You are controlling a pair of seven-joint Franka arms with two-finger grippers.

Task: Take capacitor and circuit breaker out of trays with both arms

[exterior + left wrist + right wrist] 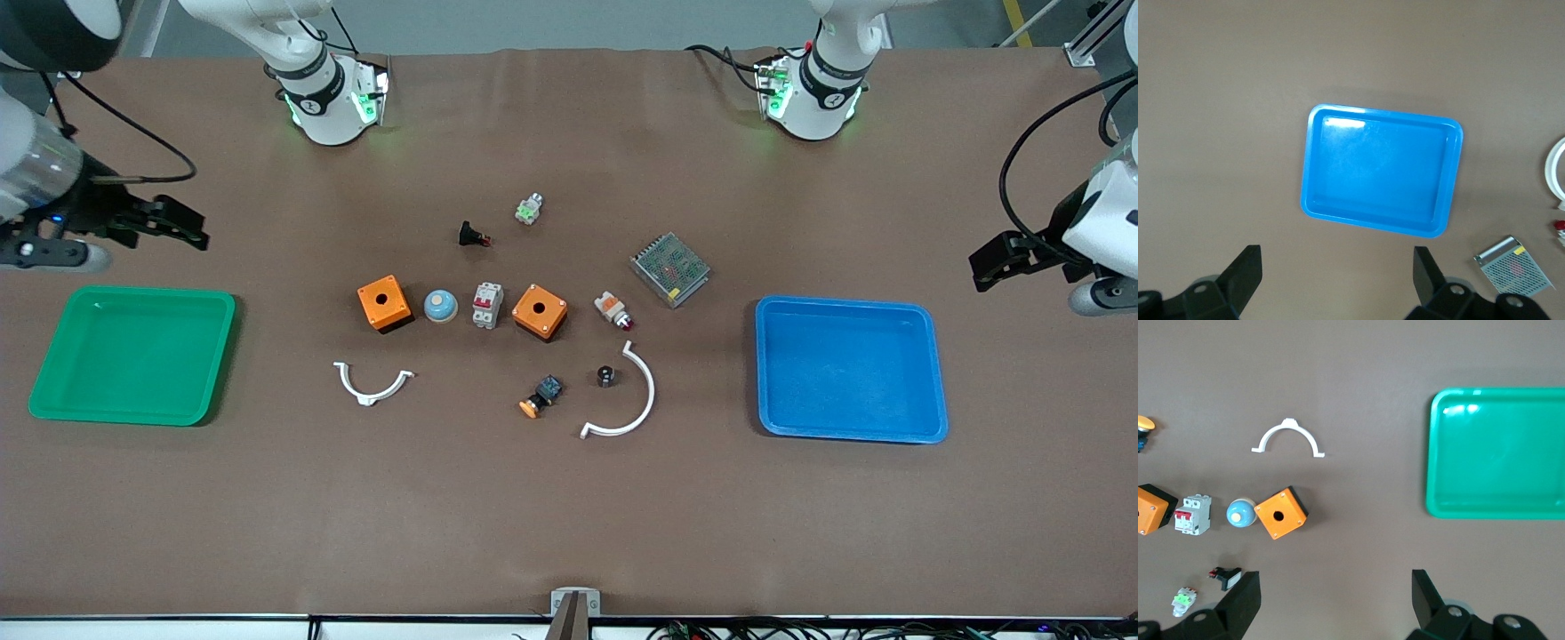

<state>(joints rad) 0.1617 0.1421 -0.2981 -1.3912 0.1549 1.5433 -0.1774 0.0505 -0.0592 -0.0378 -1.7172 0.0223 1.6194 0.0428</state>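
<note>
The capacitor (605, 376), a tiny black cylinder, stands on the table inside the curve of a large white arc (631, 400). It shows in neither wrist view. The breaker (487, 305), a light-grey block with red toggles, lies between a blue dome (440, 306) and an orange box (540, 311); it also shows in the right wrist view (1193, 515). My left gripper (978, 267) (1337, 267) is open and empty, up over the table's left-arm end beside the blue tray (849, 369). My right gripper (197, 229) (1335, 590) is open and empty, up over the right-arm end, above the green tray (133, 354).
A second orange box (384, 302), a small white arc (372, 384), an orange-capped push button (540, 396), a white-and-orange part with a red tip (613, 309), a metal mesh box (670, 268), a black part with a red tip (471, 236) and a green-white part (529, 209) lie mid-table.
</note>
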